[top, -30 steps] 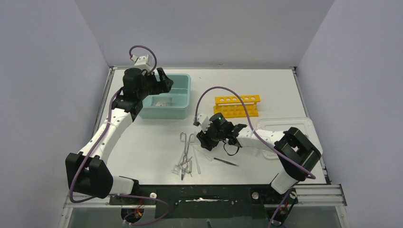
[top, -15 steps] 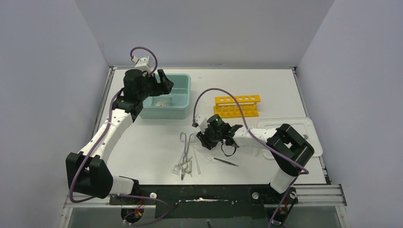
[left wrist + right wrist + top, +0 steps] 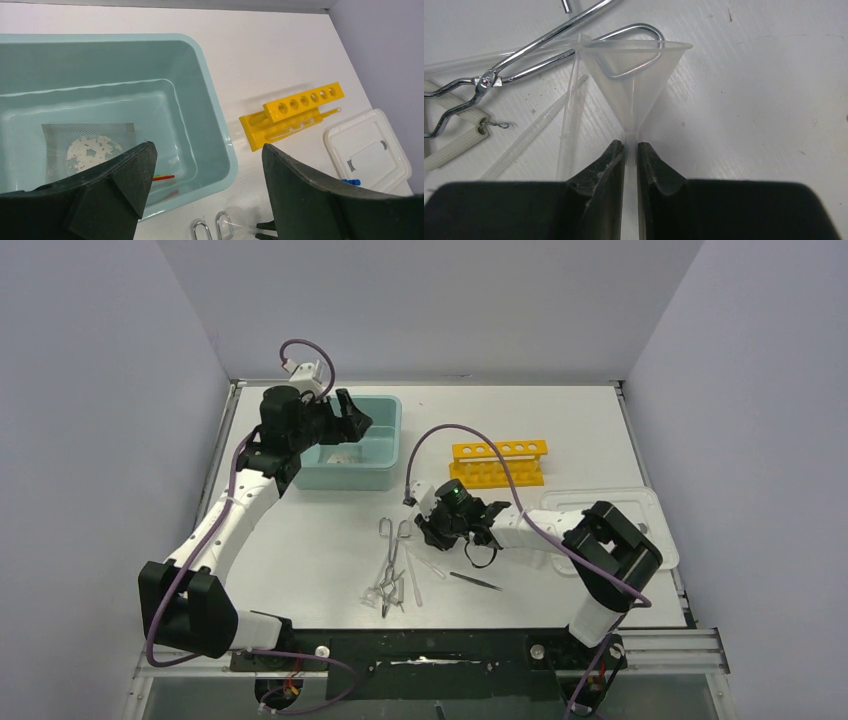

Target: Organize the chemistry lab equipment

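Observation:
My right gripper (image 3: 631, 146) is shut on the stem of a clear plastic funnel (image 3: 631, 95) lying on the table. The funnel's mouth overlaps a ring handle of the metal forceps (image 3: 549, 45). Clear droppers (image 3: 534, 130) lie just to its left. In the top view the right gripper (image 3: 425, 532) is beside the forceps (image 3: 392, 555), with thin tweezers (image 3: 476, 581) nearer the front. My left gripper (image 3: 207, 150) is open and empty above the teal tub (image 3: 220, 150). The tub holds a wire gauze square with a white centre (image 3: 90, 147). Blue-capped tubes (image 3: 351, 182) peek out by the lid.
A yellow tube rack (image 3: 499, 462) lies behind the right gripper. The translucent white lid (image 3: 640, 515) sits at the right under the right arm's elbow. A thin red and green stick (image 3: 162, 177) lies in the tub. Grey walls enclose the table.
The right arm's elbow has swung left and its gripper has closed by the forceps handles. The left gripper has shifted slightly right over the tub.

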